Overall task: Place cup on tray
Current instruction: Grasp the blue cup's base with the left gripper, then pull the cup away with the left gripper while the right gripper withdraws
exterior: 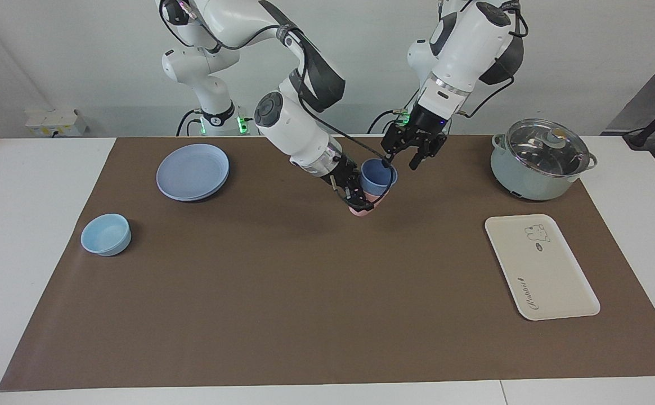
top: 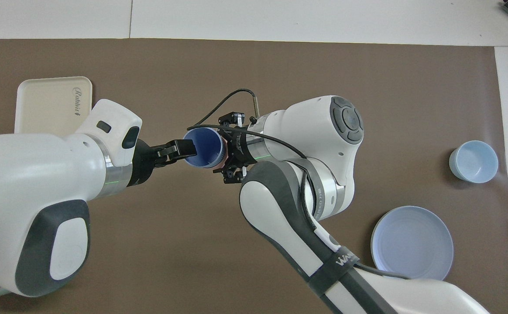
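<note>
The cup [exterior: 378,175] sits nested in a pink tumbler [exterior: 361,208], tilted and raised above the brown mat [exterior: 305,292] near the middle of the table, toward the robots' edge. The right gripper [exterior: 361,194] is clamped on this stacked pair from the side. The left gripper [exterior: 403,154] hangs at the cup's rim with its fingers spread (whether a fingertip touches the rim cannot be told). The tray [exterior: 541,270] lies flat on the mat toward the left arm's end, well apart from the cup. A lidded pot [exterior: 538,160] stands nearer to the robots than the tray. A blue plate [exterior: 192,171] and a light-blue bowl [exterior: 106,234] rest toward the right arm's end. The table [exterior: 29,225] is white; a plain pale wall [exterior: 80,56] backs the robots.
</note>
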Tool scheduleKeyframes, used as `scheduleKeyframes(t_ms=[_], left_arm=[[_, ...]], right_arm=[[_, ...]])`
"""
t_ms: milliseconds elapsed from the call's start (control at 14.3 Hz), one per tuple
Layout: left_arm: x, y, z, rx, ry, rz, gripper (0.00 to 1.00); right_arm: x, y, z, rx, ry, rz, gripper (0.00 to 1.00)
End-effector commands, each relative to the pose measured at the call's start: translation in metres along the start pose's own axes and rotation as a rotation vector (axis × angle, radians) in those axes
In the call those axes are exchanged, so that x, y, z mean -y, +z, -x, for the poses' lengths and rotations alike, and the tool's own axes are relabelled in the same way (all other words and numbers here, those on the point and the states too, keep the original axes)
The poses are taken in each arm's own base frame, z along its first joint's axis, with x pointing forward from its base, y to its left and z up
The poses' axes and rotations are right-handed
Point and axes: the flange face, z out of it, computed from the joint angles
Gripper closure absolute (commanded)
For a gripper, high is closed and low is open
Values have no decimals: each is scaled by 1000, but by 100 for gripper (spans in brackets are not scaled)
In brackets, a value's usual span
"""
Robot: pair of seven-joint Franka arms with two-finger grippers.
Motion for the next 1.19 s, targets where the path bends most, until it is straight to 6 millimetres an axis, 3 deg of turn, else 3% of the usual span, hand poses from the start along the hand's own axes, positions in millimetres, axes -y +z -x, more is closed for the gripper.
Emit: scheduleKeyframes(t_ms=[0, 70, 140, 210, 280, 350, 561, 771, 981, 1121], left_arm=[[3, 13, -1, -13, -47, 26, 24], [3, 18, -7, -36, -70, 38, 29], [-4, 27, -3, -37, -84, 42, 43], [-11, 30, 4, -27, -86, 45, 62], [-13, 31, 6, -19, -91, 42, 91], [-14, 32, 7, -16, -107, 40, 100], [-19, 25, 6, 4, -107, 35, 100], [-24, -3, -4, 34, -100, 16, 100], [-21, -55, -16, 72, -108, -1, 100], [-9, -97, -29, 104, -114, -34, 100]], right_arm=[[-2, -4, -1, -13, 5, -15, 100], [-2, -5, -1, -14, 3, -15, 100], [-2, -5, -1, -14, 3, -15, 100], [-2, -4, -1, -15, 4, -15, 100], [-2, -5, -1, -13, 4, -16, 100], [-2, -4, -1, -15, 4, -14, 100], [-1, -6, -2, -13, 5, -18, 100], [-1, -6, -3, -15, 7, -18, 100], [4, -13, -9, -15, 27, -29, 100], [10, -19, -17, -2, 53, -39, 100]])
